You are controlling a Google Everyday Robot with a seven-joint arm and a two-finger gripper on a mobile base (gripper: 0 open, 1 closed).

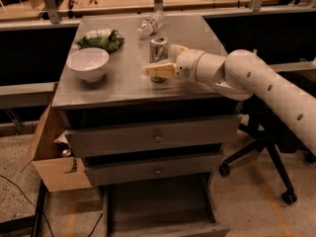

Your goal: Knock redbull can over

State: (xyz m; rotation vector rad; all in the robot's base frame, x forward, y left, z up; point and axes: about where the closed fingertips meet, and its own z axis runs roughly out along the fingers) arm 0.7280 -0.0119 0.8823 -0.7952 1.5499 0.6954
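The redbull can [158,48] was seen upright just above frame centre, mid-way across the steel counter [123,85]; its print couldn't be read. The hand [160,59] was extended in from the right w/ fingers spread apart. One was laid across the can's lower front, the other set behind it at upper right. Contact couldn't be told. A white bowl [88,63] was placed left of the can, w/ a green packet [101,39] & clear bottle [150,24] nearer the top.
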